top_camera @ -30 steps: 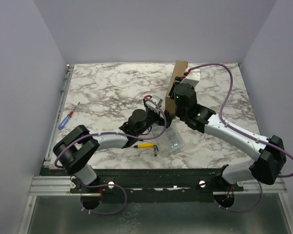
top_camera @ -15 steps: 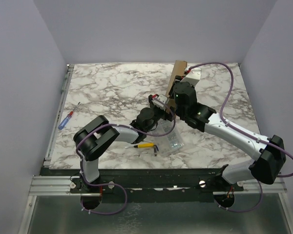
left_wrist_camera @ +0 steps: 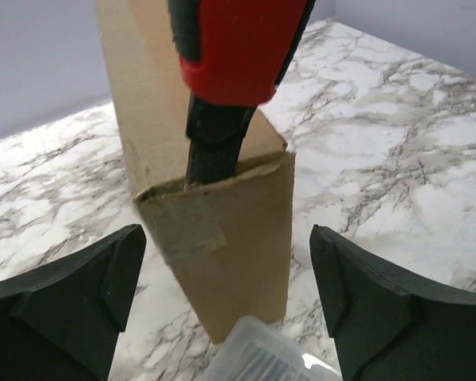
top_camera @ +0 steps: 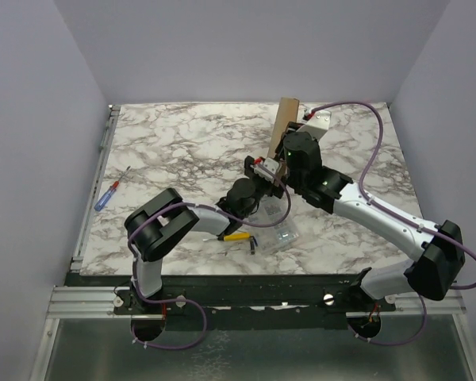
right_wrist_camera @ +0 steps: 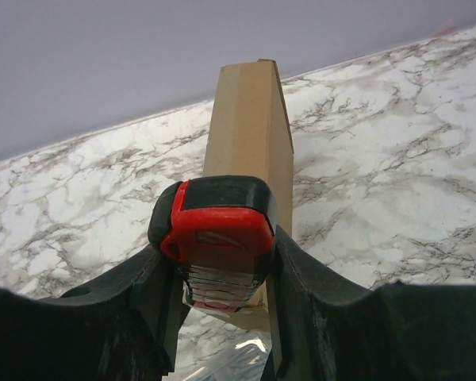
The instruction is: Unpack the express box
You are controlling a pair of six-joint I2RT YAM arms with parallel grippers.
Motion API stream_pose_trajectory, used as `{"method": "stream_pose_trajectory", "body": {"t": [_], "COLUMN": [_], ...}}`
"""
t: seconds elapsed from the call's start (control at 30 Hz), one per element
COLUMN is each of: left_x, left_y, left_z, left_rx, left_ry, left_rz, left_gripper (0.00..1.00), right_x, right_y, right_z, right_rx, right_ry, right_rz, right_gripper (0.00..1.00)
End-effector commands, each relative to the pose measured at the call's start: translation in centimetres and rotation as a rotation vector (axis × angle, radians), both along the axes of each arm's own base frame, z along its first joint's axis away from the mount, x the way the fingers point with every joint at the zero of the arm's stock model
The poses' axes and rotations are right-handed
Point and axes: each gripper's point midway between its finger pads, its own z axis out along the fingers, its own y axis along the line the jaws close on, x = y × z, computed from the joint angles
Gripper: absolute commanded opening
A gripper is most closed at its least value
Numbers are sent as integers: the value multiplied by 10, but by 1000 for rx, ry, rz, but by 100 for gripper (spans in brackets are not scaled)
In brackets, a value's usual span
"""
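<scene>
left wrist view: the express box (left_wrist_camera: 230,230) is seen on end at the centre of the frame, leaning a little, with a taped flap at its near end. a red-and-black handle (left_wrist_camera: 238,48) is seen at the top of the frame, its black part sunk into the box's open end. the fingers (left_wrist_camera: 79,302) of the left gripper (left_wrist_camera: 222,266) are spread wide at the lower left and lower right, one on each side of the box. marble shows between each finger and the cardboard, so nothing is grasped or touched. a corner of a clear case (left_wrist_camera: 262,357) is seen at the bottom edge, just in front of the box.

in the right wrist view the handle is clenched between the fingers (right_wrist_camera: 297,278) of the right gripper (right_wrist_camera: 218,274) at lower centre, and the box rises behind it.

in the top external view the box is found right of centre in the upper half of the marble table (top_camera: 166,143). a yellow-handled tool (top_camera: 236,236) lies at lower centre and a blue screwdriver (top_camera: 107,193) at the left edge.
</scene>
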Motion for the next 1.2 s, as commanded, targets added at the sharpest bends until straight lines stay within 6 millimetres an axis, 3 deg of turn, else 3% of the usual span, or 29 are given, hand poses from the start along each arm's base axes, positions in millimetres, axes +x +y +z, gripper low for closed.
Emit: {"method": "stream_pose_trajectory", "body": {"t": [0.0, 0.17, 0.3, 0.4, 0.5, 0.7, 0.9, 1.17], "left_x": [-22, -64, -87, -73, -50, -14, 6, 15], "left_y": [14, 21, 36, 55, 63, 48, 26, 27], "left_z": [21, 36, 60, 75, 88, 105, 82, 52], "left_rx": [-53, -135, -291, -479, -642, -754, -752, -709], "left_ry": [-4, 100, 218, 394, 571, 724, 852, 883], "left_rz": [-26, -168, -271, -292, -324, -408, -427, -353], "left_gripper": [95, 99, 93, 78, 70, 54, 48, 36], "right_x": [1, 3, 3, 2, 2, 3, 1, 0], "right_y": [-6, -6, -6, -6, -4, 3, 6, 6], "right_z": [8, 9, 10, 12, 14, 14, 14, 14], "right_rx": [95, 76, 34, 11, -7, -32, -35, -29], "right_ry": [-31, -51, -62, -68, -65, -61, -53, -42], "right_rz": [4, 44, 67, 85, 102, 145, 169, 161], "right_gripper": [0, 0, 0, 0, 0, 0, 0, 0]}}
